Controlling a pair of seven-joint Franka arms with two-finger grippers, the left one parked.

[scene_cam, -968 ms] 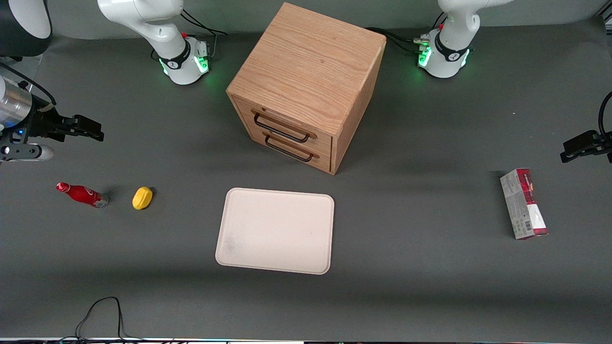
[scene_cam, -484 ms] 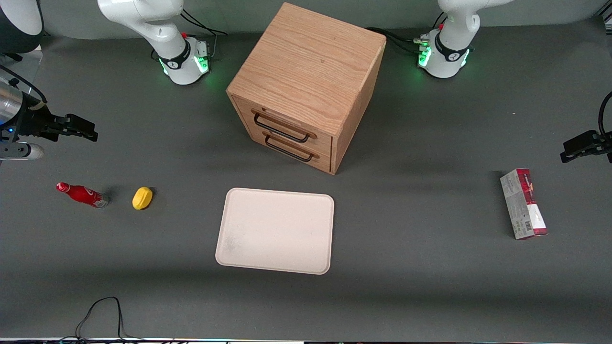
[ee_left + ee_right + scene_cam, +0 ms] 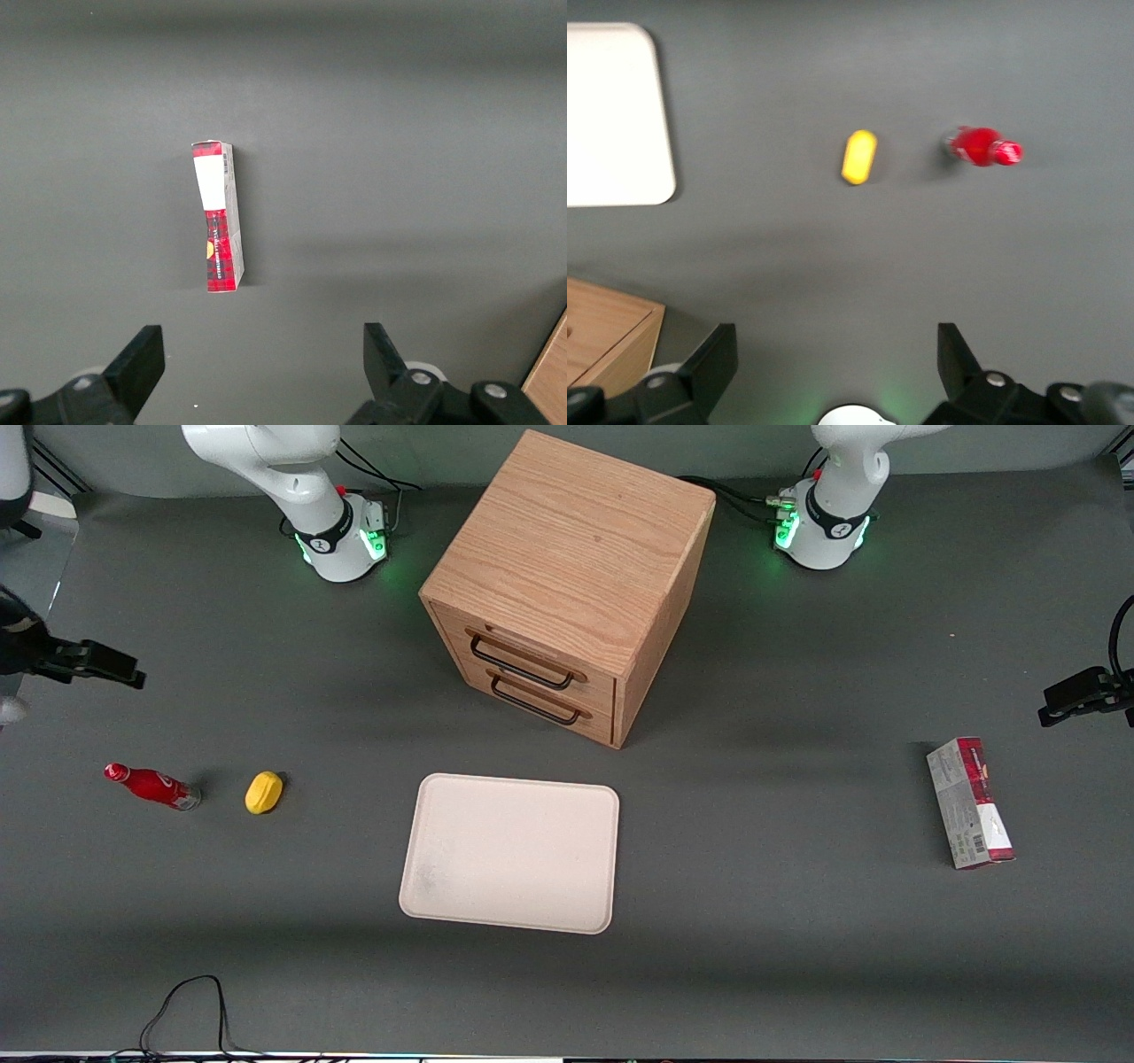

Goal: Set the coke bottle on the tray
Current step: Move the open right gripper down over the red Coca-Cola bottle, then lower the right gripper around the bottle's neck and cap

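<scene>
Under the spread, empty hand point(image 3: 833, 372), coke bottle point(image 3: 982, 147) apart from tray point(image 3: 616, 115)

white arm point(image 3: 266, 452), black gripper point(image 3: 837, 376), green-lit base point(image 3: 341, 540)

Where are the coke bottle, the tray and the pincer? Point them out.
coke bottle point(image 3: 152, 786): front view, red body.
tray point(image 3: 509, 853): front view, bare flat middle.
pincer point(image 3: 833, 367): right wrist view, open gap midway between fingertips, above the table.
</scene>
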